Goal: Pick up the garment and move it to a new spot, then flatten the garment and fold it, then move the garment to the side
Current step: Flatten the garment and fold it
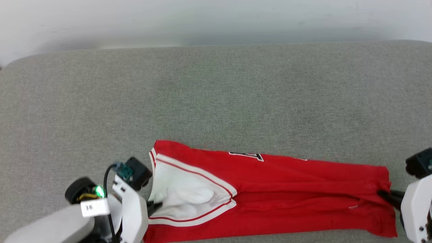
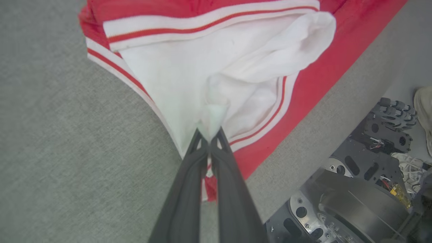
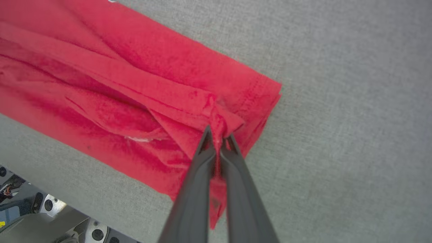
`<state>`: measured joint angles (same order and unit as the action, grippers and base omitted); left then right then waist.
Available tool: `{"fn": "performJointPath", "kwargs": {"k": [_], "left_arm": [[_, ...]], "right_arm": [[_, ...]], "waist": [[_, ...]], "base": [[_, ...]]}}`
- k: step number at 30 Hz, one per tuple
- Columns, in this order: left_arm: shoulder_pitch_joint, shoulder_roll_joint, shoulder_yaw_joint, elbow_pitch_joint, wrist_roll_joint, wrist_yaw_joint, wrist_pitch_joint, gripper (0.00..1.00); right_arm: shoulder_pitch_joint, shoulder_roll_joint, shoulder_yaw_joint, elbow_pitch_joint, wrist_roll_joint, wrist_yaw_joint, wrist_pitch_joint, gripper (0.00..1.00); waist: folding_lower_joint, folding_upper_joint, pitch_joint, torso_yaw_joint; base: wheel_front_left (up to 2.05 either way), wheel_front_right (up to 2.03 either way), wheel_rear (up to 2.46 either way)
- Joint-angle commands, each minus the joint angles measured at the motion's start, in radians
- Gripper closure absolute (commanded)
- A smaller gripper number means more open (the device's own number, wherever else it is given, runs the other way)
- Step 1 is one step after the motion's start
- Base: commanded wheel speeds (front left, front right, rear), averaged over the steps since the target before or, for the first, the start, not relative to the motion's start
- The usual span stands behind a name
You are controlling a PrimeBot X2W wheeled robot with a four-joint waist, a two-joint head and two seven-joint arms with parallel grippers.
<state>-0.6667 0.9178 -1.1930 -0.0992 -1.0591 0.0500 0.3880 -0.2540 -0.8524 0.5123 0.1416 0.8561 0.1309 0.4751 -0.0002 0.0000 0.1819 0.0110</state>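
Note:
The garment (image 1: 287, 189), a red jersey with white sleeves and red-white trim, lies folded into a long band along the near edge of the grey table. Black white-edged lettering peeks out at its far fold. My left gripper (image 1: 156, 204) is shut on the white sleeve fabric at the band's left end; in the left wrist view the fingers (image 2: 210, 136) pinch a tuft of white cloth of the garment (image 2: 216, 67). My right gripper (image 1: 383, 194) is shut on the red hem at the right end; the right wrist view shows the gripper (image 3: 219, 135) clamping bunched red fabric of the garment (image 3: 135, 84).
The grey fabric-covered table (image 1: 216, 94) stretches wide behind the garment up to a pale wall. The left wrist view shows the robot's metal base (image 2: 354, 189) and floor clutter below the table's near edge.

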Motion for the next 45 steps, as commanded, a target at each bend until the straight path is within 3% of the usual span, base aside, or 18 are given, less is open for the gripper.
{"fn": "performJointPath", "kwargs": {"k": [1,9,10,11,14,23,27,32,37,45], "left_arm": [[0.035,-0.001,-0.01,0.011,-0.007,0.009,-0.016,1.0],[0.121,-0.042,-0.023,0.088,-0.035,0.018,-0.071,1.0],[0.121,-0.047,-0.019,0.099,-0.024,0.022,-0.088,0.53],[0.119,-0.053,-0.014,0.11,-0.013,0.026,-0.107,0.0],[0.125,-0.064,0.01,0.117,0.016,0.048,-0.195,0.0],[0.171,-0.091,0.129,0.104,0.066,0.214,-0.484,0.0],[0.204,-0.115,0.183,0.118,0.089,0.302,-0.604,0.0],[0.243,-0.163,0.273,0.125,0.145,0.383,-0.651,0.0],[0.295,-0.231,0.409,0.119,0.278,0.41,-0.655,0.0],[0.386,-0.349,0.604,0.116,0.464,0.369,-0.654,0.0]], "right_arm": [[0.028,0.009,0.001,0.011,-0.011,0.0,-0.007,1.0],[0.062,0.07,0.013,0.09,-0.018,0.0,-0.046,1.0],[0.057,0.075,0.013,0.099,-0.021,-0.001,-0.051,0.75],[0.049,0.08,0.016,0.101,-0.021,-0.001,-0.057,0.0],[0.026,0.066,0.005,0.074,-0.028,0.0,-0.097,0.0],[0.063,0.008,-0.119,-0.044,0.023,0.0,-0.139,0.0],[0.102,-0.006,-0.222,-0.05,0.057,0.0,-0.124,0.0],[0.155,0.015,-0.316,-0.007,0.167,0.0,-0.038,0.0],[0.177,0.053,-0.35,0.037,0.272,0.0,0.057,0.0],[0.149,0.139,-0.332,0.137,0.323,0.0,0.138,0.0]], "waist": [[0.0002,0.0,0.002,-0.002],[0.0002,0.0,0.019,-0.005],[0.0002,0.0,0.019,-0.005],[0.0002,0.0,0.017,-0.005],[0.0002,0.0,-0.002,-0.006],[0.0002,0.0,-0.034,-0.002],[0.0002,0.0,-0.032,-0.001],[0.0002,0.0,-0.012,0.007],[0.0002,0.0,0.014,0.021],[0.0002,0.0,0.051,0.049]], "base": [[0.0,0.0,0.0],[0.0,0.0,0.0],[0.0,0.0,0.0],[0.0,0.0,0.0],[0.0,0.0,0.0],[0.0,0.0,0.0],[0.0,0.0,0.0],[0.0,0.0,0.0],[0.0,0.0,0.0],[0.0,0.0,0.0]]}}
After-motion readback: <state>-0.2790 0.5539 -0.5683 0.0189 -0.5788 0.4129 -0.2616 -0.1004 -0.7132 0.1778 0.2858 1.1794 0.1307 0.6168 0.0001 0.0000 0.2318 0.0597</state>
